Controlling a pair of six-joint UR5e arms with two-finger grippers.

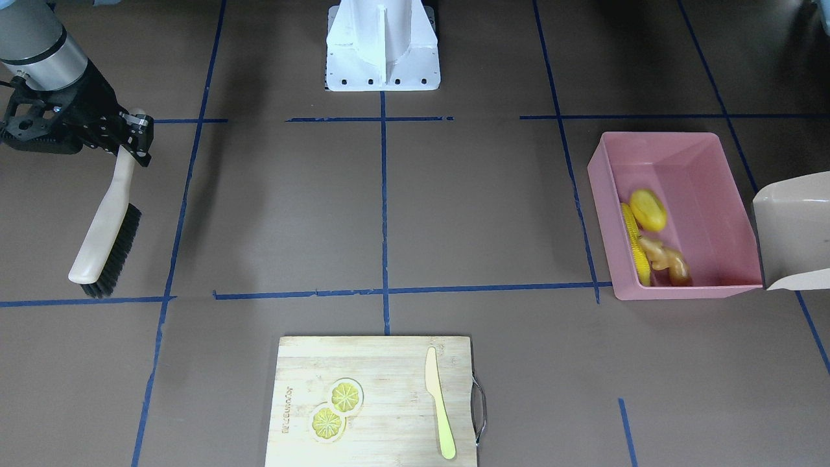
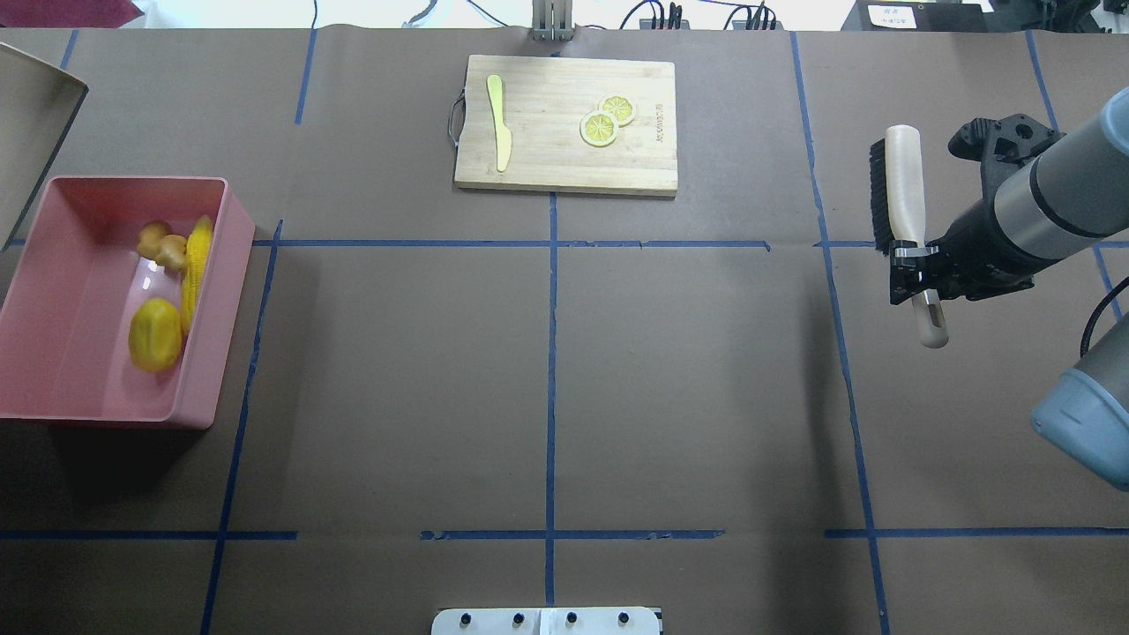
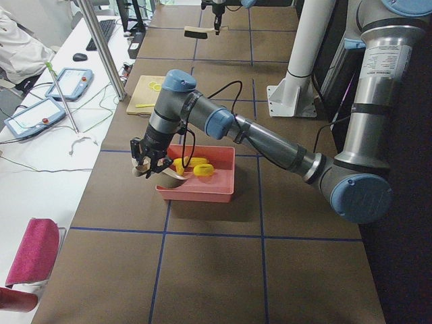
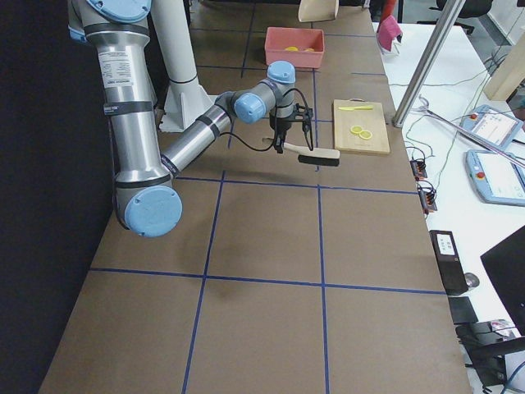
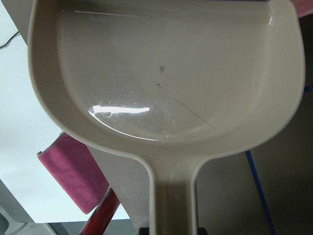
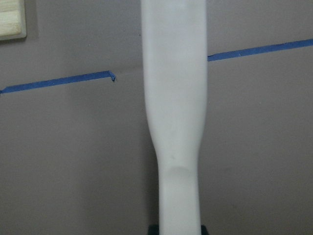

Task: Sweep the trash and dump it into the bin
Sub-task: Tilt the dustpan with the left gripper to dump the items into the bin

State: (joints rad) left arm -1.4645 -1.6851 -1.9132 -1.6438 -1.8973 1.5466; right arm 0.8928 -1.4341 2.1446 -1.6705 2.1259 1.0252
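Observation:
The pink bin stands at the table's left end and shows too in the front view. In it lie the corn cob, the yellow lump and the ginger root. The beige dustpan hangs just beyond the bin, and the left wrist view shows it empty. My left gripper is shut on its handle. My right gripper is shut on the handle of a black-bristled brush, held over the table's right end.
A wooden cutting board at the far middle carries two lemon slices and a pale yellow knife. The robot's white base stands at the near edge. Blue tape lines cross the brown table.

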